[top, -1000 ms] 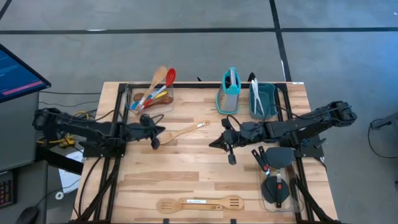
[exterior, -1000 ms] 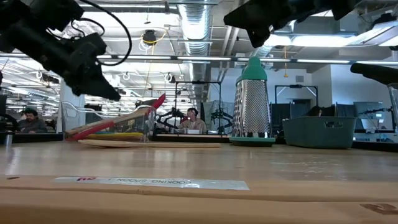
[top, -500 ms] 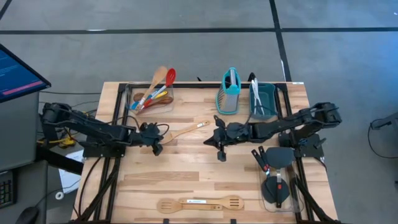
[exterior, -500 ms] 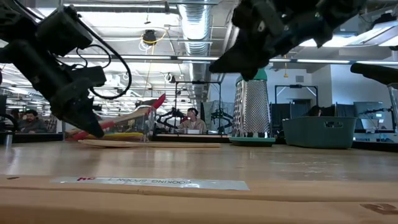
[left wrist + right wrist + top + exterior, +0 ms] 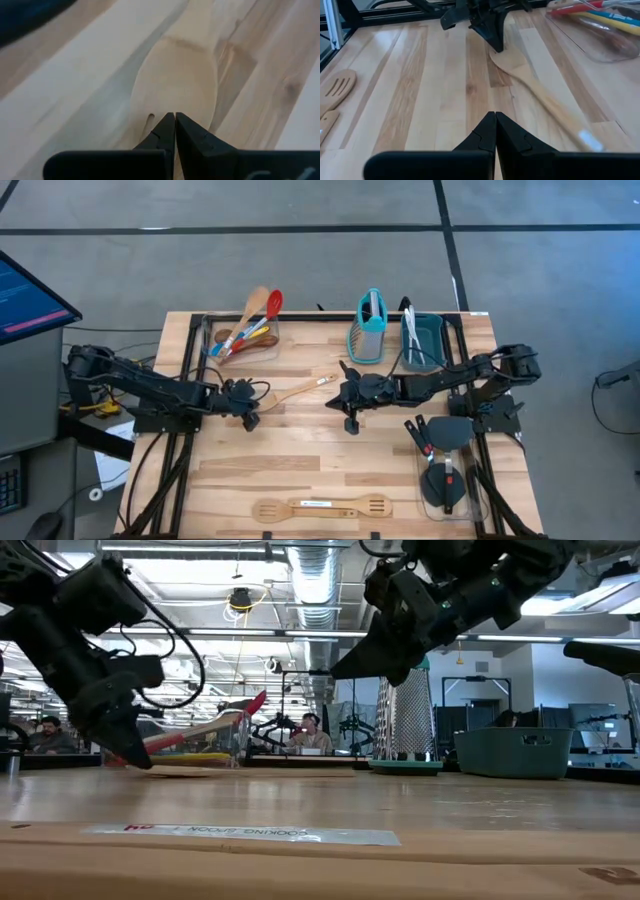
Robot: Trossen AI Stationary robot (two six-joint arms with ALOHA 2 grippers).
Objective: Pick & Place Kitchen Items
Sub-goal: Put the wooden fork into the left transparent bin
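A plain wooden spoon (image 5: 298,390) lies flat on the table, its bowl (image 5: 266,402) toward the left and its handle toward the far right. My left gripper (image 5: 252,412) is shut, with its tips down at the bowl; it also shows in the low view (image 5: 135,760) and the left wrist view (image 5: 175,116). My right gripper (image 5: 334,402) is shut and empty. It hangs above the table near the spoon's handle end (image 5: 330,379), high in the low view (image 5: 340,670). My left gripper touches the spoon's bowl (image 5: 172,95) with its shut fingertips (image 5: 496,46), at the bowl's rounded free end. The fingers slant down from the table's left. The spoon lies flat on the table.
At the back, a clear container (image 5: 240,340) holds coloured spoons. Beside it stand a teal box grater (image 5: 370,332) and a teal bin (image 5: 428,340). Two wooden utensils (image 5: 320,507) lie at the near edge. A clear container (image 5: 447,480) with black spatulas sits at the near right.
My left gripper has come down from above the table to the wooden spoon's bowl, staying shut. My right gripper has gone toward the table's left and lower, toward the spoon's handle, also staying shut. The spoon has not moved.
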